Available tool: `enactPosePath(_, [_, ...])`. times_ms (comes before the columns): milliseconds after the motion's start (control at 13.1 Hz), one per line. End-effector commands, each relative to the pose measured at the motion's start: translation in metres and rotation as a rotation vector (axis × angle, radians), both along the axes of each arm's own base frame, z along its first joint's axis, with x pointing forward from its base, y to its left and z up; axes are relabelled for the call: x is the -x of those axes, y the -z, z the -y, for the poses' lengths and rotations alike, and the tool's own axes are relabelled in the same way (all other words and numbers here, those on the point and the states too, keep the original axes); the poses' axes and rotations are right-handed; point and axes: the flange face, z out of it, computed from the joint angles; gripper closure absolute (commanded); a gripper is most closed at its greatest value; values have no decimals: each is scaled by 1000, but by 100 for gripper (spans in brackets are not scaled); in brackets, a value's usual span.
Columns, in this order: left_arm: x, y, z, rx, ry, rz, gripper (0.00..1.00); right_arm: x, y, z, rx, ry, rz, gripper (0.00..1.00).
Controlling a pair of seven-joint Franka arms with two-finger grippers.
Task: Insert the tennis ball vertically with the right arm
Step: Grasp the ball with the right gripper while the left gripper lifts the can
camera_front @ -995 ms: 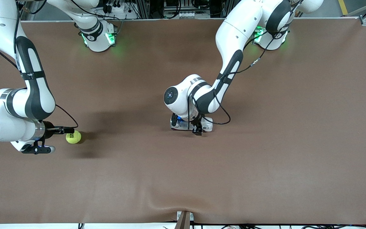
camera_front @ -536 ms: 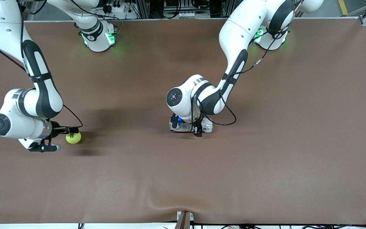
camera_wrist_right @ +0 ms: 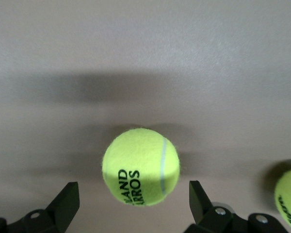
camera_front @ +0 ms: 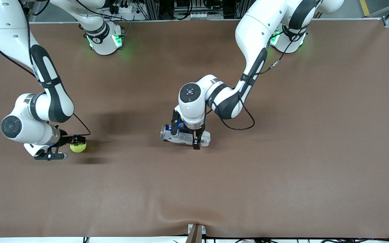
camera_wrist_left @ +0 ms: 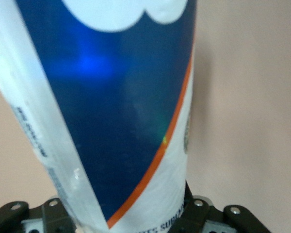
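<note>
1. I read the step in hand as the approach to the pick. My right tool is low over the counter at the right arm's end, fingers spread wide, with the tennis ball lying on the brown surface between them but not yet gripped.
2. In the right wrist view the tennis ball sits centred in the gap, clear of both fingers. A second yellow-green ball shows at the edge of that view; I cannot find it in the front view.
3. My left tool is closed part way on a clear tube with a blue label, near the middle of the counter. The tube is tilted, close to lying over, with its open end toward the right arm's end; it is not upright yet.
4. The next move, as I judge it, calls for closing the right tool on the ball and lifting, while the left arm stands the tube vertical so the ball can drop in from above.
5. The counter is a plain brown mat with a small ripple at its front edge. Equipment racks stand along the edge where the arm bases are mounted.
</note>
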Motion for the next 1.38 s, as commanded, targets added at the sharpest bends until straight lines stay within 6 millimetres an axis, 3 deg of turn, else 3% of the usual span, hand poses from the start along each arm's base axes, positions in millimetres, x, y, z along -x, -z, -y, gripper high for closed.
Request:
enactPosePath(0, [-10, -11, 4, 149, -32, 58, 29, 6, 11, 0, 8, -11, 7, 0])
enactPosePath(306, [-19, -9, 10, 322, -64, 154, 29, 6, 16, 3, 8, -5, 11, 0])
enactPosePath(842, [-20, 34, 6, 647, -226, 320, 29, 2, 34, 3, 10, -5, 57, 0])
enactPosePath(918, [-11, 40, 12, 689, -245, 325, 29, 2, 34, 3, 10, -5, 57, 6])
enactPosePath(1148, [3, 62, 14, 791, -331, 333, 31, 2, 32, 3, 10, -6, 55, 67])
enactPosePath(1301, [17, 74, 20, 840, -391, 322, 31, -1, 22, 2, 12, -8, 66, 84])
